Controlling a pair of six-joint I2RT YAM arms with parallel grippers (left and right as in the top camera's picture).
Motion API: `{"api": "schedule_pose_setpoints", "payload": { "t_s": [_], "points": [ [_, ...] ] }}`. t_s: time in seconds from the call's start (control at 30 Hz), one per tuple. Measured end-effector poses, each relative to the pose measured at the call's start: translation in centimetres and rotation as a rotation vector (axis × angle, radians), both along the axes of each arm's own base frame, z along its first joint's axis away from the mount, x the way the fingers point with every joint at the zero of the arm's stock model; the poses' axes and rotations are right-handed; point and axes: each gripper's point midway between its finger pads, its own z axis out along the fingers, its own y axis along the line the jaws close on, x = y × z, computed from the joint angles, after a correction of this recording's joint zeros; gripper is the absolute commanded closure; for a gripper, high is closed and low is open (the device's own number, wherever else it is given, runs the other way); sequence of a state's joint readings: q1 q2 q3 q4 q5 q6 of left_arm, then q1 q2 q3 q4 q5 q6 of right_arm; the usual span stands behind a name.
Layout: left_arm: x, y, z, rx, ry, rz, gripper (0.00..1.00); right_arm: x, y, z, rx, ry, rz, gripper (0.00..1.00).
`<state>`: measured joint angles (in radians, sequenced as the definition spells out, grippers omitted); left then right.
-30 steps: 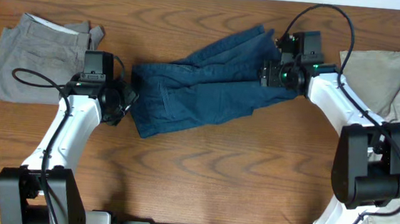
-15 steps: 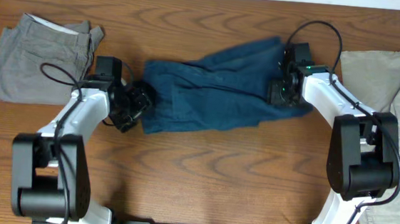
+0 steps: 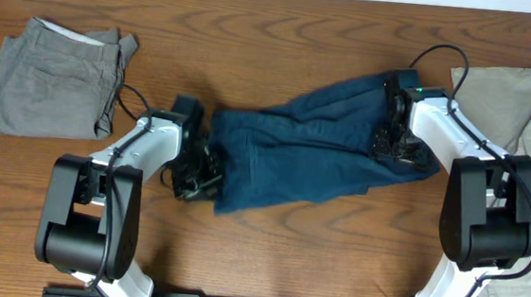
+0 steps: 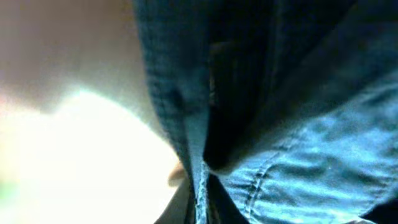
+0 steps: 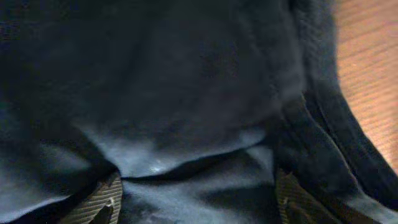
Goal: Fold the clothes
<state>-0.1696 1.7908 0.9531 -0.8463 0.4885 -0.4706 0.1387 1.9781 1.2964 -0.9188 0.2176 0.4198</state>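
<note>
A dark navy-blue pair of the clothes (image 3: pixel 313 148) lies crumpled across the middle of the table. At its left end my left gripper (image 3: pixel 199 170) is shut on the cloth. The left wrist view shows a stitched navy edge (image 4: pixel 298 162) pinched between the gripper (image 4: pixel 202 208) jaws. My right gripper (image 3: pixel 391 144) sits on the pair's right end. In the right wrist view its ribbed fingers (image 5: pixel 99 202) stand wide apart, and loose navy cloth (image 5: pixel 186 93) lies between them, so this gripper (image 5: pixel 196 202) is open.
A grey pair (image 3: pixel 52 80) lies folded at the far left. Beige-khaki clothes (image 3: pixel 521 102) are heaped at the right edge, behind the right arm. Bare wooden table (image 3: pixel 267 244) runs along the front.
The left gripper has moved right and toward the front and has shut on the navy cloth's left edge. The navy pair and the right gripper have shifted right.
</note>
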Motion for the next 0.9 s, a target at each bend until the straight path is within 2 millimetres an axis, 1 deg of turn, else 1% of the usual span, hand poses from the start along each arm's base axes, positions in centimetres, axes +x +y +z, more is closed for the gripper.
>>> {"api": "schedule_pose_setpoints", "payload": {
  "t_s": [0.07, 0.13, 0.2, 0.23, 0.3, 0.33, 0.37, 0.43, 0.5, 0.53, 0.6, 0.63, 0.7, 0.73, 0.8, 0.87, 0.9],
  "points": [
    [-1.1, 0.7, 0.0, 0.039, 0.045, -0.013, 0.94, 0.9, 0.4, 0.4, 0.022, -0.039, 0.029, 0.19],
    [-1.6, 1.4, -0.1, 0.076, 0.062, -0.024, 0.91, 2.4, 1.8, 1.3, 0.096, -0.105, 0.089, 0.22],
    [-1.5, 1.8, -0.2, 0.099, 0.053, -0.034, 0.83, 3.6, 3.9, 3.1, 0.207, -0.174, 0.166, 0.24],
    [-1.4, 1.9, -0.3, 0.107, 0.042, -0.041, 0.77, 4.0, 5.0, 4.3, 0.27, -0.209, 0.204, 0.25],
    [-0.9, 2.1, -0.5, 0.117, 0.022, -0.044, 0.74, 4.3, 6.9, 6.3, 0.359, -0.256, 0.263, 0.3],
    [-0.7, 2.1, -0.6, 0.123, 0.013, -0.043, 0.74, 4.3, 8.0, 7.3, 0.407, -0.274, 0.297, 0.36],
    [-0.6, 2.2, -0.6, 0.126, 0.009, -0.043, 0.74, 4.2, 8.8, 7.9, 0.438, -0.283, 0.322, 0.43],
    [-0.5, 2.3, -0.7, 0.129, 0.002, -0.041, 0.74, 3.6, 10.8, 8.4, 0.493, -0.278, 0.378, 0.62],
    [-0.4, 2.3, -0.7, 0.132, 0.001, -0.042, 0.73, 2.4, 12.4, 8.1, 0.528, -0.233, 0.419, 0.7],
    [-0.4, 2.3, -0.7, 0.133, 0.0, -0.042, 0.73, 1.8, 13.1, 7.8, 0.54, -0.206, 0.433, 0.71],
    [-0.4, 2.3, -0.7, 0.133, -0.002, -0.042, 0.73, 0.5, 14.3, 6.9, 0.561, -0.147, 0.454, 0.68],
    [-0.4, 2.3, -0.7, 0.134, -0.002, -0.042, 0.73, 0.1, 14.6, 6.5, 0.565, -0.125, 0.462, 0.64],
    [-0.4, 2.4, -0.7, 0.135, -0.002, -0.042, 0.73, -0.3, 15.2, 5.3, 0.567, -0.086, 0.479, 0.63],
    [-0.4, 2.4, -0.8, 0.135, -0.002, -0.042, 0.73, -0.3, 15.4, 4.6, 0.561, -0.075, 0.489, 0.64],
    [-0.4, 2.4, -0.8, 0.136, -0.002, -0.042, 0.73, 0.4, 15.6, 3.7, 0.546, -0.089, 0.504, 0.69],
    [-0.4, 2.4, -0.8, 0.136, -0.002, -0.042, 0.73, 1.9, 15.9, 2.8, 0.526, -0.134, 0.522, 0.71],
    [-0.4, 2.4, -0.8, 0.136, -0.002, -0.042, 0.73, 3.1, 16.0, 2.6, 0.515, -0.177, 0.528, 0.72]
  ]
}}
